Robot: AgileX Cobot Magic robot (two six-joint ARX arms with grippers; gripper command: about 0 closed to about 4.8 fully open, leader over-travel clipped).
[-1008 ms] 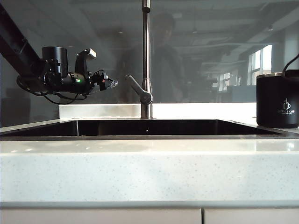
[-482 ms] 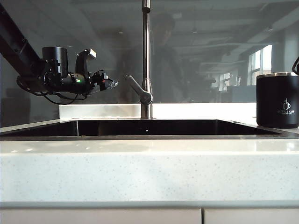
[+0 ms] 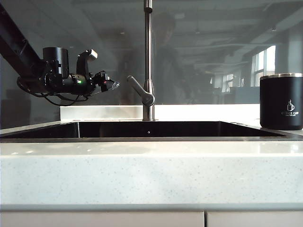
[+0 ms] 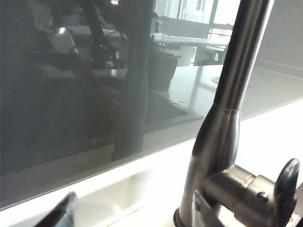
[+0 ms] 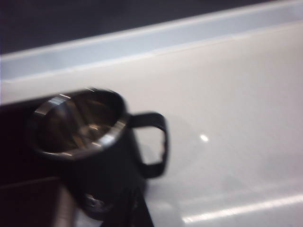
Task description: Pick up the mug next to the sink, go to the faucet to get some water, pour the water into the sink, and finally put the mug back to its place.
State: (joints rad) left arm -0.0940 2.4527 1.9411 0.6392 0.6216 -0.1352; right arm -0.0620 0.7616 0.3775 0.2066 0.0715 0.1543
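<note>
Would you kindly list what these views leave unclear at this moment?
- Right tool: outside the exterior view; the blurred right wrist view shows only a dark tip below the mug.
- Mug's small logo text: too small to read.
- Faucet spout: cut off by the top edge.
- Left tool: its fingers are too small to separate.

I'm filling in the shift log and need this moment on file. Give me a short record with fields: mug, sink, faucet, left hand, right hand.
mug: upright on the counter at the right of the sink, free of any grip
sink: dark basin, no object seen in it
faucet: behind the sink's middle, lever angled toward the left hand
left hand: open, holds nothing, hangs in the air left of the faucet lever
right hand: shut and holds nothing, out of the exterior view; its wrist camera looks down on the mug
</note>
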